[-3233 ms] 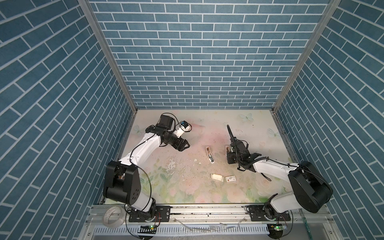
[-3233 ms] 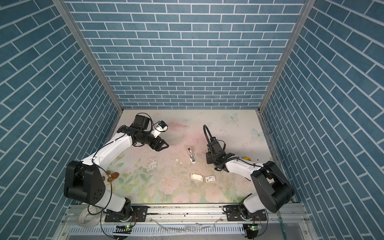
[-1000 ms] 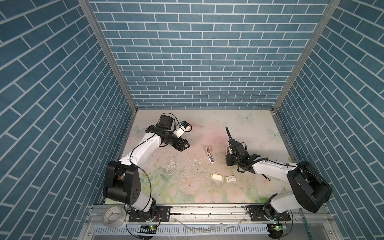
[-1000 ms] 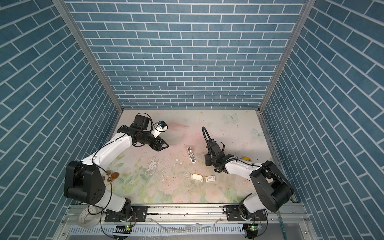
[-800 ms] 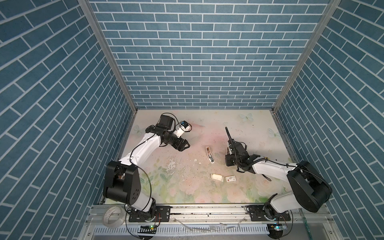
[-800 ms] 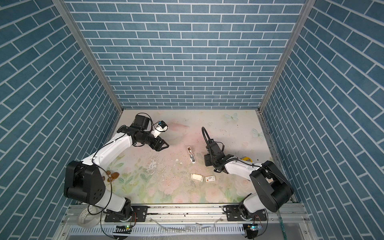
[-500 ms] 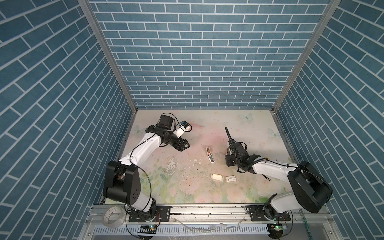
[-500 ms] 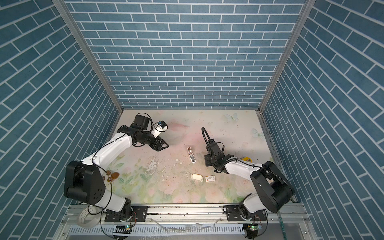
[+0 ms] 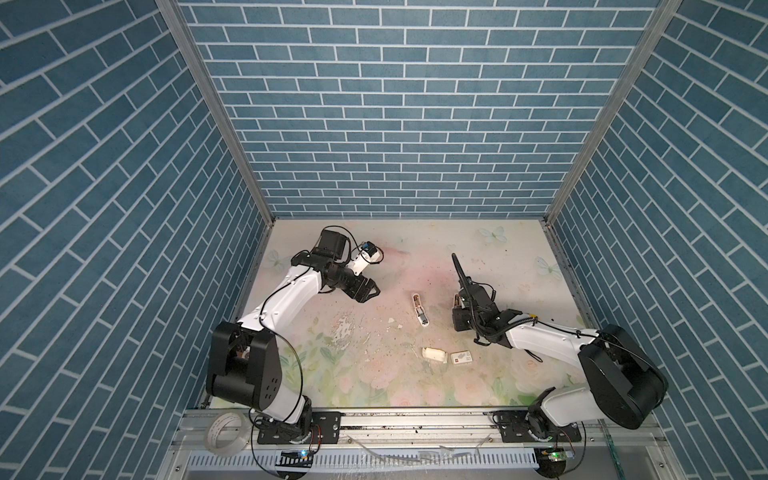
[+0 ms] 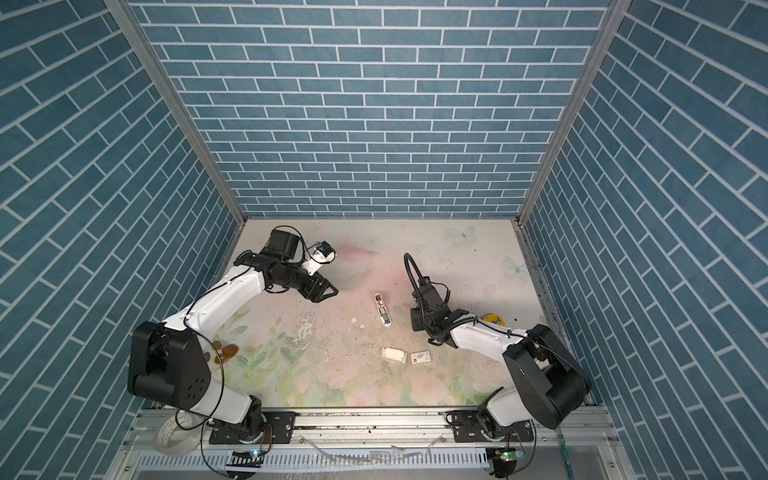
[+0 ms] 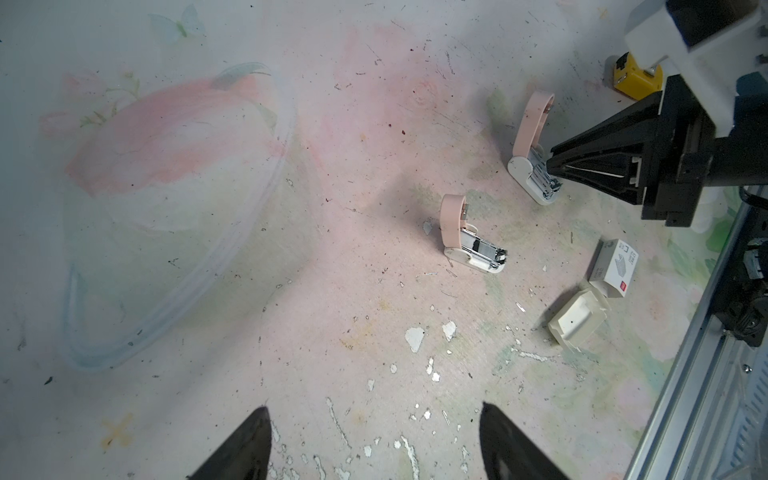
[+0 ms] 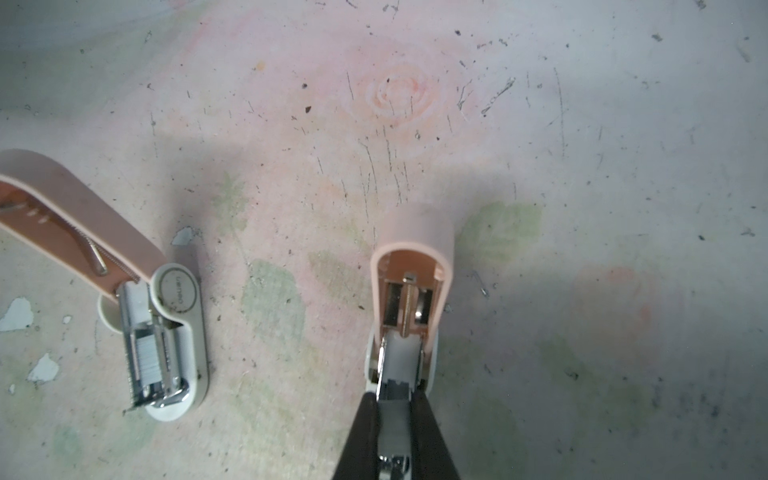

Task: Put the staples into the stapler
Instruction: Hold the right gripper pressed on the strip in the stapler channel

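Since the earliest frame the right gripper point(image 9: 459, 312) has shifted slightly toward the middle of the table point(image 9: 415, 253). The left arm holds the same pose.

Top views: the left gripper point(image 9: 371, 294) hangs over the left rear part of the table, spread wide with nothing between its jaws. The right gripper sits low, right of centre, against the stapler point(image 9: 457, 300), whose pink lid stands raised. Its jaw state cannot be told from this height. A second stapler point(image 9: 419, 309) lies opened out just left of it, apart from both arms. Nearer the front rail lie a white cardboard tray point(image 9: 434, 354) and, just beside it, a white sleeve point(image 9: 461, 356) with a red mark. Both top views show the same layout.

Left wrist view: the left gripper point(image 11: 374, 409) stands wide apart over bare table. The right gripper point(image 11: 555, 166) meets the metal magazine of the stapler point(image 11: 530, 124), whose lid tilts up and back. The tray point(image 11: 577, 322) lies open side up. A small yellow object point(image 11: 636, 81) lies beyond the right gripper.

Right wrist view: the right gripper point(image 12: 397, 399) is drawn narrow. It pinches a pale grey strip, the staples point(image 12: 397, 419), which lies lengthwise in the stapler's magazine below the raised lid point(image 12: 415, 237). The second stapler point(image 12: 178, 316) lies to one side, well clear, with its lid swung open and a ribbed grey row in its magazine.
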Motion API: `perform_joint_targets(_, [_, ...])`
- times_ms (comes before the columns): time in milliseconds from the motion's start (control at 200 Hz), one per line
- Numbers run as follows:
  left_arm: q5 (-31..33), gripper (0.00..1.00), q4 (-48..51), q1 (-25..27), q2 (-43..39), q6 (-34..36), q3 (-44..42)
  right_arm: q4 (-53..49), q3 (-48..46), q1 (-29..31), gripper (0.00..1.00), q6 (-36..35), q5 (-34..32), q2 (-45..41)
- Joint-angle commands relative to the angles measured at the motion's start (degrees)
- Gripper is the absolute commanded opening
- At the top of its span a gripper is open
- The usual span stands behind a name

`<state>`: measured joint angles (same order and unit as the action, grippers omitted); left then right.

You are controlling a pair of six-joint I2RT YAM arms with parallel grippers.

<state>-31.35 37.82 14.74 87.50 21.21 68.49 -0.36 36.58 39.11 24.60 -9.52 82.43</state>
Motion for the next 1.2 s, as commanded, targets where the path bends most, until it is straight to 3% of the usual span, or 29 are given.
perform_joint_targets(0, [-1.25,0.8,0.56,-0.5,0.3,-0.03,0.37,1.31,0.43,0.25,0.09,1.77,-1.2,0.53])
perform_joint_targets(1190, [-1.69,0.8,0.15,-0.5,-0.42,-0.12,-0.02,1.43,0.25,1.25,0.09,3.97,-3.29,2.04])
